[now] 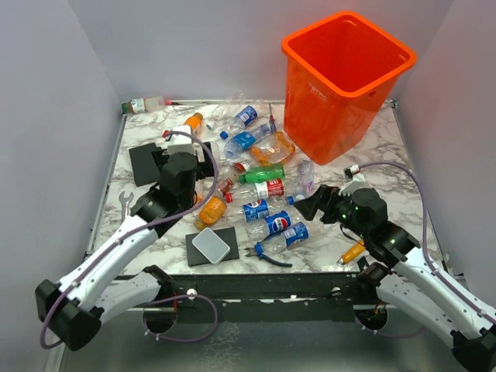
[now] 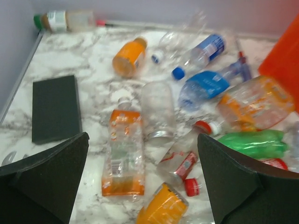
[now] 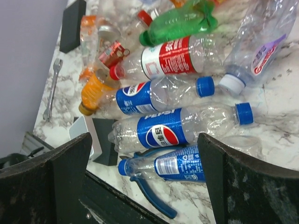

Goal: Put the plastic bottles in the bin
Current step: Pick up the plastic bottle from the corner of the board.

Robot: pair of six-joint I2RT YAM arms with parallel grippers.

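Several crushed plastic bottles point(image 1: 263, 190) lie scattered mid-table, left of and in front of the orange bin point(image 1: 345, 81) at the back right. My left gripper point(image 1: 203, 160) is open and empty above the left part of the pile; its view shows an orange-labelled flat bottle point(image 2: 122, 154) and a red-capped clear one point(image 2: 187, 156) below the jaws. My right gripper point(image 1: 310, 205) is open and empty, well above the table, just right of the near bottles; its view shows blue-labelled Pepsi bottles point(image 3: 180, 127), one point(image 3: 173, 164) between the jaws, a red-labelled bottle point(image 3: 173, 58) and a green one point(image 3: 180, 21).
Blue-handled pliers point(image 1: 273, 258) lie under the nearest bottle. An orange-handled screwdriver point(image 1: 350, 252) lies by my right arm. A black block point(image 1: 144, 163), a black pad with a white box point(image 1: 212, 246), and a wrench point(image 1: 124, 203) sit left. A jar-like bottle point(image 1: 146, 104) lies at the back-left wall.
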